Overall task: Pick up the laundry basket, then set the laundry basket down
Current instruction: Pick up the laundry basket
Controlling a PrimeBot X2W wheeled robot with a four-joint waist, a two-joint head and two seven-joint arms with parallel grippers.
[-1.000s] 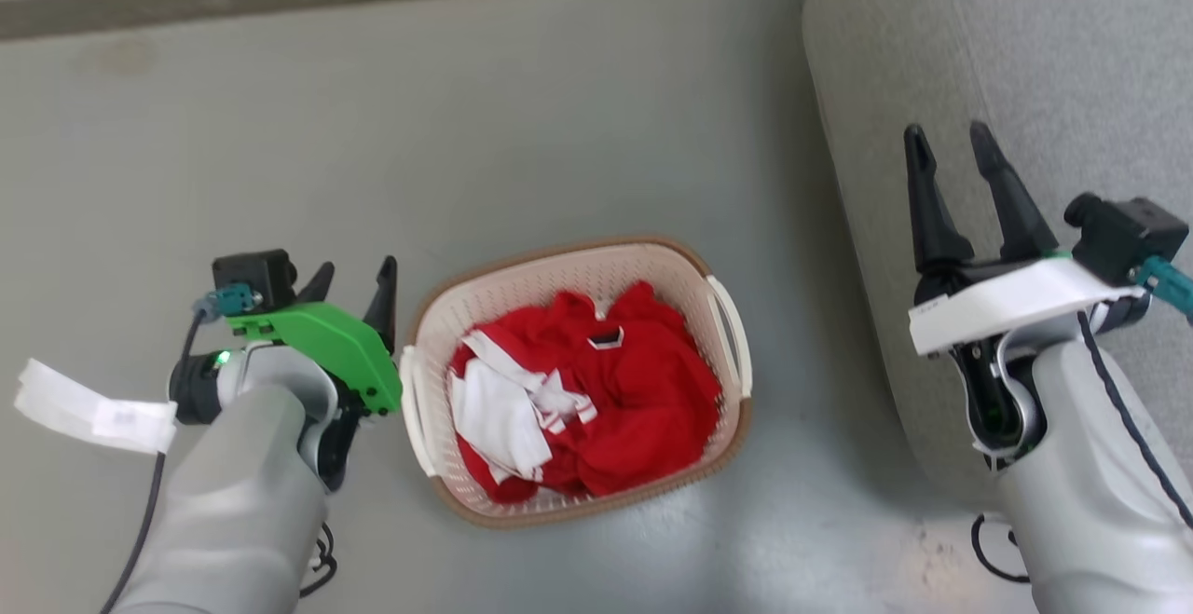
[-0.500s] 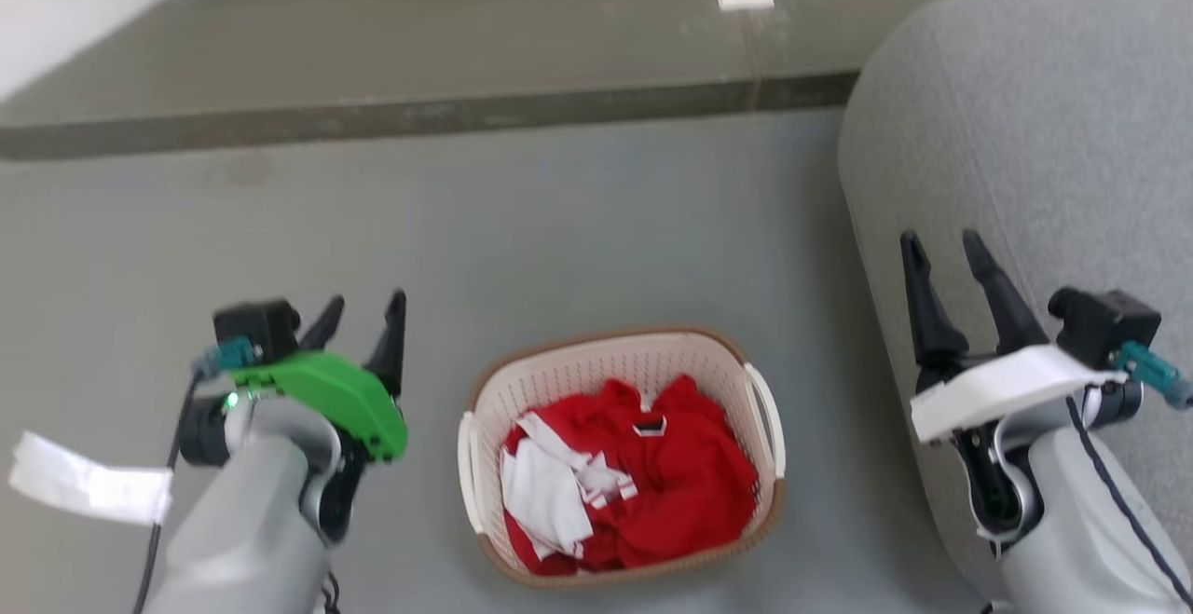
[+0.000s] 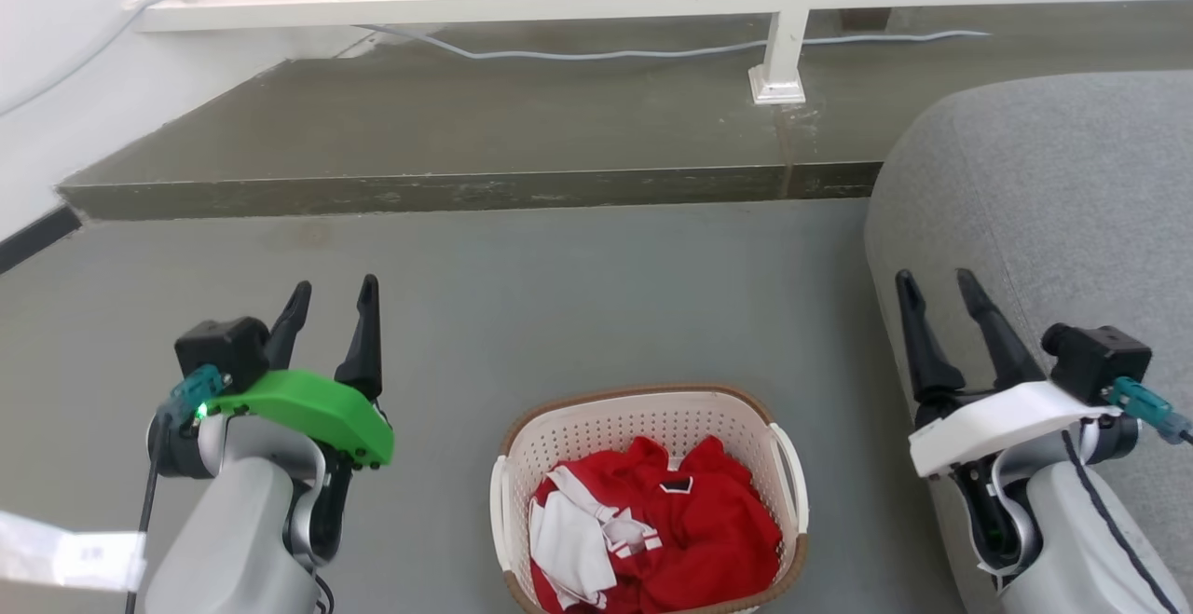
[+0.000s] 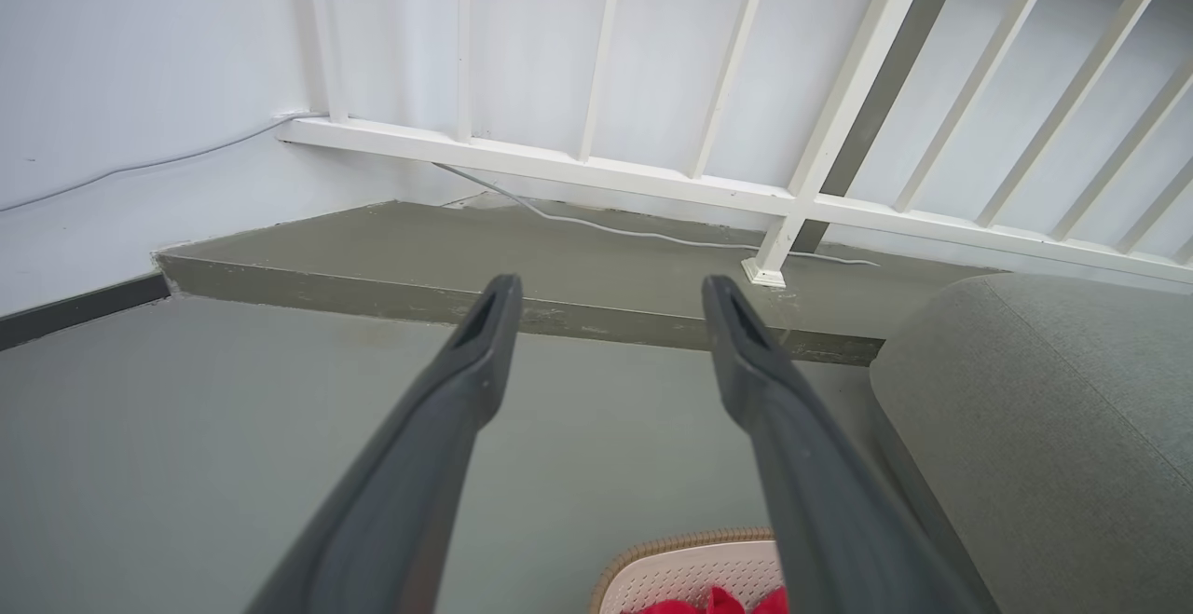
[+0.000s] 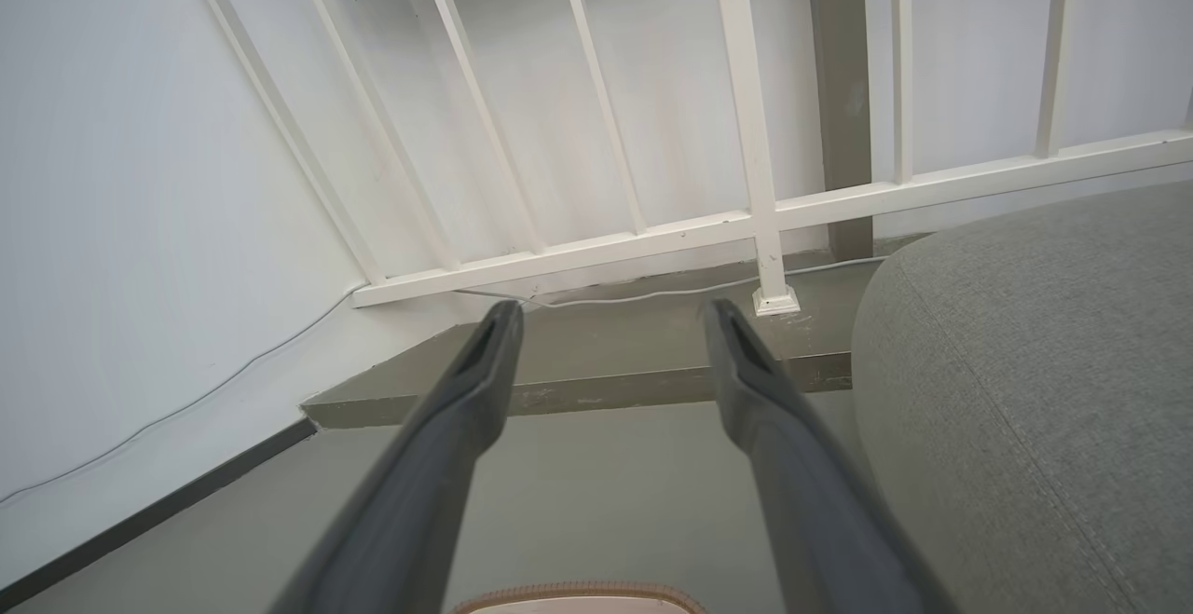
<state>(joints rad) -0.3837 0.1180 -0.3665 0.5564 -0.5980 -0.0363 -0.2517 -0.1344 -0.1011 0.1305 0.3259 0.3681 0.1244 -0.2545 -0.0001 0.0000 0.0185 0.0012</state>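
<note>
The laundry basket (image 3: pixel 643 428) stands on the grey floor at the bottom centre of the head view, cream-white and perforated with a brown rim and white side handles, holding red and white clothes. My left gripper (image 3: pixel 334 293) hovers open to its left, well apart from it. Over the sofa edge on the right my right gripper (image 3: pixel 935 279) is open and holds nothing. A sliver of the basket rim (image 4: pixel 690 539) peeks between the left gripper's (image 4: pixel 610 293) own fingers, and the rim (image 5: pixel 578 593) also shows at the bottom edge below the right gripper (image 5: pixel 610 316).
A grey sofa (image 3: pixel 1044 213) fills the right side. Beyond the basket a raised concrete step (image 3: pixel 447 190) crosses the floor, with a white railing (image 3: pixel 783 27) and a loose cable (image 3: pixel 578 53) on it. A white wall (image 3: pixel 56 64) closes the left.
The head camera has tilted up, so the basket slid to the bottom of the picture and the step and railing came into sight. Both grippers stay open and away from the basket.
</note>
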